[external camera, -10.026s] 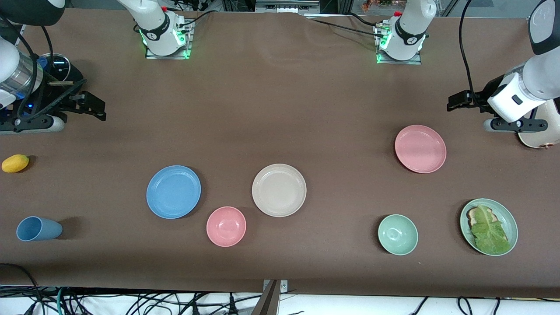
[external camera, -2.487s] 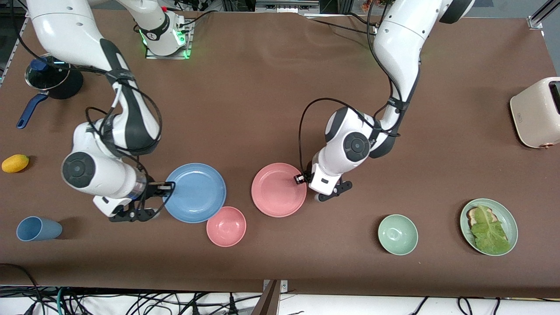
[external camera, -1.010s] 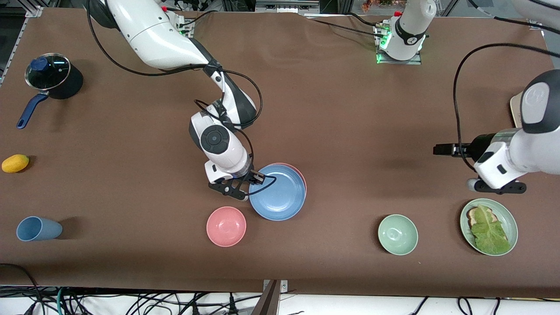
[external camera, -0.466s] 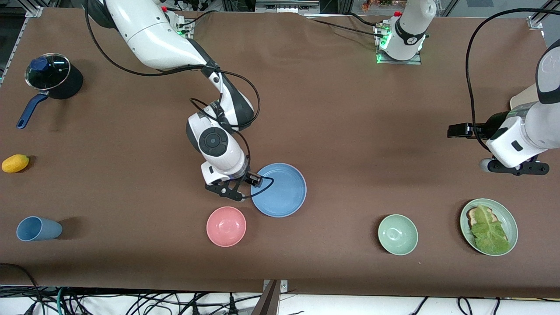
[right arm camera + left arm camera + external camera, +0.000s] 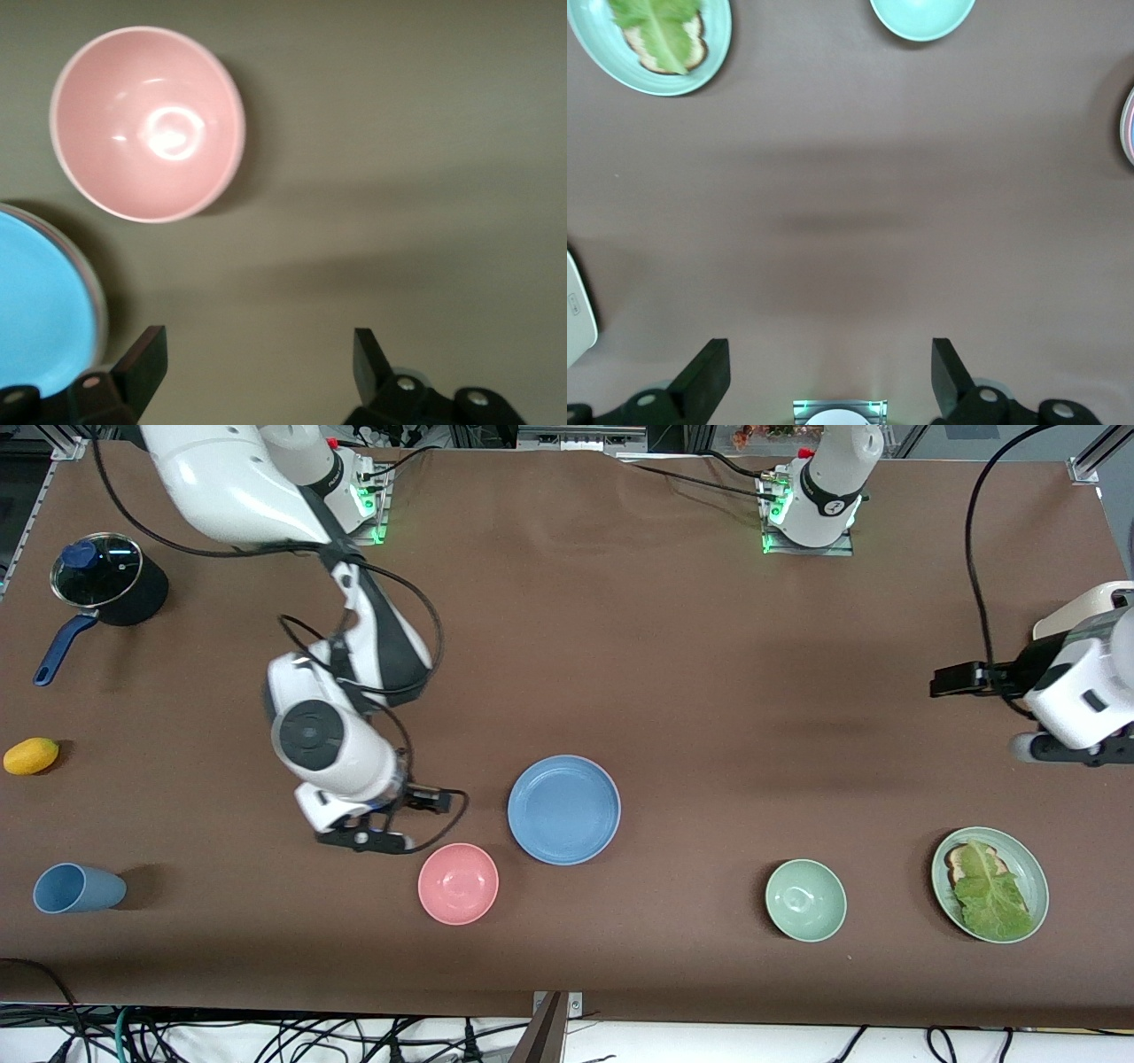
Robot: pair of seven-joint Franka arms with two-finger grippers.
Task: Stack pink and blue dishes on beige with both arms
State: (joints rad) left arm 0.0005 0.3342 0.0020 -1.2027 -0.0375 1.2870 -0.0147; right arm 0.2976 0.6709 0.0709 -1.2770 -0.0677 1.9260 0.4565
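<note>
Blue, flat, round and matte, the low-rimmed plate [image 5: 564,810] tops the stack at the middle of the brown table [image 5: 673,655]; in the left wrist view a pink rim [image 5: 1127,126] peeks from under its edge. At its eight o'clock, just apart from its rim, sits the smaller glossy pink bowl [image 5: 458,883]. The right gripper [image 5: 434,802], at the stack's nine o'clock, has its fingers spread and empty over bare table. At three o'clock runs wide open table up to the left gripper [image 5: 950,681], fingers wide apart, beside the cream toaster [image 5: 1076,609]. A mint bowl [image 5: 805,900] lies at four o'clock.
</note>
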